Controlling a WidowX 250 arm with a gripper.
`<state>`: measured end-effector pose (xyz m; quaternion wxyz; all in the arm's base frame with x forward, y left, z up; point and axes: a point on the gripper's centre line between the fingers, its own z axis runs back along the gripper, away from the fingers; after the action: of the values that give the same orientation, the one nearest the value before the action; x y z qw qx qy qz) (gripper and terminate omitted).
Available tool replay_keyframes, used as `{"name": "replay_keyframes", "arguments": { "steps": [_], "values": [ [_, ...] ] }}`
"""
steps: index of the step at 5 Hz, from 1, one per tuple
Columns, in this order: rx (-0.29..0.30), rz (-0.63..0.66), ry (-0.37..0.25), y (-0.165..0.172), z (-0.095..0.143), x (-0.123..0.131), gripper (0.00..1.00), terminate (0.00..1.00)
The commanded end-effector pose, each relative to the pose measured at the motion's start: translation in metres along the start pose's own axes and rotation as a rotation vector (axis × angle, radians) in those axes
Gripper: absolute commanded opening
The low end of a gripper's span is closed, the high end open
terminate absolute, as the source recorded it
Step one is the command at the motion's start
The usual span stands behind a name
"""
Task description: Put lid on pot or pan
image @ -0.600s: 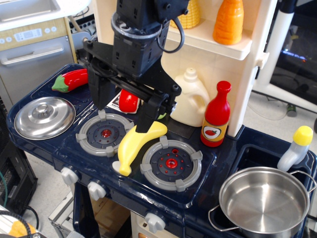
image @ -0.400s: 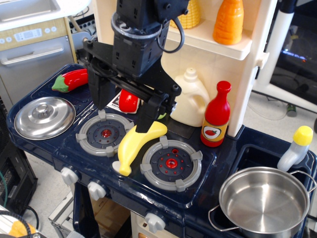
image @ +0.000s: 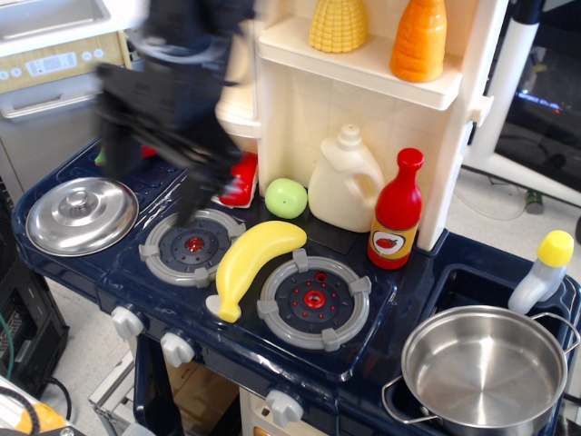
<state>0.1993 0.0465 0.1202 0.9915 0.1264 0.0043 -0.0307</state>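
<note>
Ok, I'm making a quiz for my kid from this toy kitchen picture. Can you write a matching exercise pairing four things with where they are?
Things:
1. round steel lid
2. shiny steel pot
3. yellow plastic banana
4. orange plastic bottle

Places:
A. between the two burners
B. top shelf
C. far left of the stove
D. sink at the right

Pairs: 1-C, 2-D, 3-A, 4-B

No words, brands or numbers could be read. The red bottle [image: 397, 212], well to the right of the blurred tool [image: 150, 168], carried a label with a small red-and-white picture only. The panel [image: 52, 64] behind the tool was too small to read.
</note>
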Motion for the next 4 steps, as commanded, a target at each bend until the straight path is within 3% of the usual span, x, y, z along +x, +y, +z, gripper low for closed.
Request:
{"name": "replay_keyframes", "arguments": {
  "steps": [1, 2, 4],
  "values": [
    [0.012, -0.028, -0.038, 0.065, -0.038, 0.017, 1.0, 0.0],
    [0.022, -0.045, -0.054, 0.087, -0.059, 0.029, 1.0, 0.0],
    [0.047, -0.055, -0.09, 0.102, -0.075, 0.038, 1.0, 0.0]
  ]
}}
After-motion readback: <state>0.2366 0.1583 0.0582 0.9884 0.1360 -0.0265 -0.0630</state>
